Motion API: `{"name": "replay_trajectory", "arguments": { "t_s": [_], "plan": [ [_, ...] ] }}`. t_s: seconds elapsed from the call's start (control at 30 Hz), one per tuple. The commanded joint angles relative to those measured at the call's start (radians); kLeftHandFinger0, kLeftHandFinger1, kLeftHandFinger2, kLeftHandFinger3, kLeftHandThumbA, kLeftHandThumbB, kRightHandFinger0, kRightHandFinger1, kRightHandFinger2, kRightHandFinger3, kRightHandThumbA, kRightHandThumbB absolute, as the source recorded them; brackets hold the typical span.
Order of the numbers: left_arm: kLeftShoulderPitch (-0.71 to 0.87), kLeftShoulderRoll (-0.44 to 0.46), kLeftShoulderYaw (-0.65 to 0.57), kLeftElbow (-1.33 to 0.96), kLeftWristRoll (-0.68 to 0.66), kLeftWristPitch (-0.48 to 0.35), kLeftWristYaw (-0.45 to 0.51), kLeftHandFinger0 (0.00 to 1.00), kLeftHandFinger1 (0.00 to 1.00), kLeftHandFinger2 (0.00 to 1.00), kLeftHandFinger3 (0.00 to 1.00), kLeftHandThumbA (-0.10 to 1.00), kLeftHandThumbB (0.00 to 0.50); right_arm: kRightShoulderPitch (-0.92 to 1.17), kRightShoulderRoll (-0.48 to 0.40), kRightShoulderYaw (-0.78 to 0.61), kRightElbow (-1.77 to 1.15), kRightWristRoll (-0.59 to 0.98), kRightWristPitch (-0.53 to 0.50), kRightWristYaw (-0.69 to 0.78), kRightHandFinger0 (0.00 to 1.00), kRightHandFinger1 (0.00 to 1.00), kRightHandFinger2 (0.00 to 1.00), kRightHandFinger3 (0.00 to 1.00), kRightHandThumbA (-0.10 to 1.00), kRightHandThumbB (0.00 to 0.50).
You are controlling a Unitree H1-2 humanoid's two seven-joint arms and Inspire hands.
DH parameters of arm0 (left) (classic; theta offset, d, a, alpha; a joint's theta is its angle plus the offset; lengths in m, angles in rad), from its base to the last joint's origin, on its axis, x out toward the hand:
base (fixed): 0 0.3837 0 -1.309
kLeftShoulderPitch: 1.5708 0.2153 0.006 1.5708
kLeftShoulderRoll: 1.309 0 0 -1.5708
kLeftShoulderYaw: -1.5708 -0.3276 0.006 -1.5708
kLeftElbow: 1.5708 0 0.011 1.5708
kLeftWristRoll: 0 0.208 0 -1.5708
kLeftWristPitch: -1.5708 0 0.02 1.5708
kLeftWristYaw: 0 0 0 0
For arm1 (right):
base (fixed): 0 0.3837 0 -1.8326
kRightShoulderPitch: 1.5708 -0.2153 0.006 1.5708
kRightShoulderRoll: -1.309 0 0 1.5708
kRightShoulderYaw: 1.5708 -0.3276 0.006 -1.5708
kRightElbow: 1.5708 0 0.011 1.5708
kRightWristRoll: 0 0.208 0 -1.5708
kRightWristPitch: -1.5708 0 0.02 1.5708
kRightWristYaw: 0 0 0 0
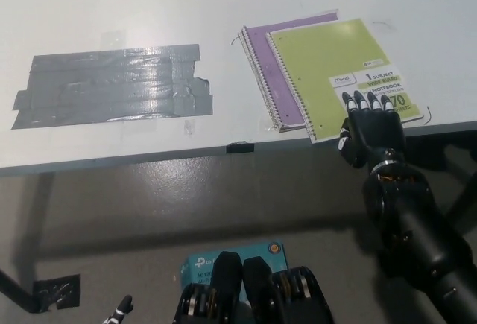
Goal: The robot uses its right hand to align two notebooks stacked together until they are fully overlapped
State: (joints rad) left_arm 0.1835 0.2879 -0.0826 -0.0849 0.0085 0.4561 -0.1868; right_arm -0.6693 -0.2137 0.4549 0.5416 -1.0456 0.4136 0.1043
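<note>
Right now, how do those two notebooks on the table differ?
The green notebook lies on top; the purple notebook sits beneath it, showing only along its left and top edges. The green one carries a printed label and reaches nearer the table edge, under the right hand; the purple one shows no label. Both are spiral-bound and lie flat.

You see the black right hand [371, 124] at the desk's [223, 11] near edge, its fingertips [365, 100] resting on the lower right corner of the green notebook [339, 67]. That notebook lies on top of the purple notebook [264, 63], offset to the right and turned a little, so you see a purple strip along its left and top. A patch of grey tape [112, 84] sits well apart on the left. Only a sliver of the left hand [118, 312] shows at the bottom edge.
</note>
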Motion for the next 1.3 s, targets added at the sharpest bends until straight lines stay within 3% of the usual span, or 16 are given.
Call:
{"name": "replay_trajectory", "arguments": {
  "t_s": [0.0,0.07,0.17,0.2,0.23,0.27,0.43,0.47,0.7,0.87,1.0,1.13,1.27],
  "plan": [
    [-0.003,0.002,0.001,-0.03,-0.003,0.013,-0.011,0.63,0.66,0.73,1.0,1.0,0.5,0.009,-0.005,0.035,0.033,0.038,-0.022,0.064,1.0,1.0,1.0,1.0,1.0,0.403],
    [-0.001,0.001,-0.002,-0.029,0.001,0.014,-0.01,0.63,0.66,0.71,1.0,1.0,0.5,-0.015,-0.007,0.06,0.04,0.02,-0.035,0.064,1.0,1.0,1.0,1.0,1.0,0.371],
    [-0.003,0.001,-0.002,-0.023,0.002,0.014,-0.009,0.58,0.62,0.71,1.0,1.0,0.5,-0.042,-0.004,0.075,0.049,0.024,-0.032,0.069,1.0,1.0,1.0,1.0,1.0,0.373],
    [-0.003,0.002,-0.002,-0.025,0.0,0.014,-0.011,0.65,0.65,0.73,1.0,1.0,0.5,-0.054,-0.003,0.08,0.054,0.025,-0.031,0.071,1.0,1.0,1.0,1.0,1.0,0.374],
    [-0.003,0.002,-0.003,-0.025,0.0,0.014,-0.011,0.65,0.65,0.74,1.0,1.0,0.5,-0.056,-0.003,0.083,0.056,0.027,-0.03,0.071,1.0,1.0,1.0,1.0,1.0,0.374],
    [-0.002,0.001,0.0,-0.027,-0.003,0.014,-0.01,0.67,0.65,0.73,1.0,1.0,0.5,-0.089,0.0,0.089,0.071,0.027,-0.039,0.069,1.0,1.0,1.0,1.0,1.0,0.404],
    [-0.003,0.001,-0.003,-0.029,0.0,0.014,-0.01,0.63,0.65,0.73,1.0,1.0,0.5,-0.115,0.0,0.101,0.07,0.035,-0.028,0.087,1.0,1.0,1.0,1.0,1.0,0.401],
    [0.002,0.002,-0.005,-0.034,0.006,0.013,-0.007,0.59,0.62,0.71,1.0,1.0,0.5,-0.117,0.002,0.105,0.079,0.037,-0.034,0.081,1.0,1.0,1.0,1.0,1.0,0.411],
    [-0.004,0.001,-0.004,-0.031,0.004,0.014,-0.006,0.59,0.62,0.71,1.0,1.0,0.5,-0.122,-0.001,0.114,0.049,0.031,0.005,0.134,1.0,1.0,1.0,1.0,1.0,0.401],
    [-0.005,0.001,-0.004,-0.031,0.008,0.014,-0.004,0.66,0.64,0.69,1.0,1.0,0.5,-0.13,0.011,0.124,0.052,0.015,0.049,0.168,1.0,1.0,1.0,1.0,1.0,0.399],
    [-0.003,0.0,0.002,-0.028,0.0,0.014,-0.005,0.57,0.59,0.69,1.0,1.0,0.5,-0.128,0.048,0.076,0.057,-0.043,0.056,0.194,1.0,1.0,1.0,1.0,1.0,0.38],
    [-0.003,-0.004,0.003,-0.027,-0.004,0.014,-0.005,0.55,0.58,0.67,1.0,1.0,0.5,-0.125,0.097,0.006,0.072,-0.11,0.056,0.181,1.0,1.0,1.0,1.0,1.0,0.365],
    [0.002,-0.003,0.002,-0.038,0.0,0.014,-0.005,0.63,0.61,0.67,1.0,1.0,0.5,-0.124,0.135,-0.044,0.063,-0.16,0.056,0.201,1.0,1.0,1.0,1.0,1.0,0.383]
  ]
}}
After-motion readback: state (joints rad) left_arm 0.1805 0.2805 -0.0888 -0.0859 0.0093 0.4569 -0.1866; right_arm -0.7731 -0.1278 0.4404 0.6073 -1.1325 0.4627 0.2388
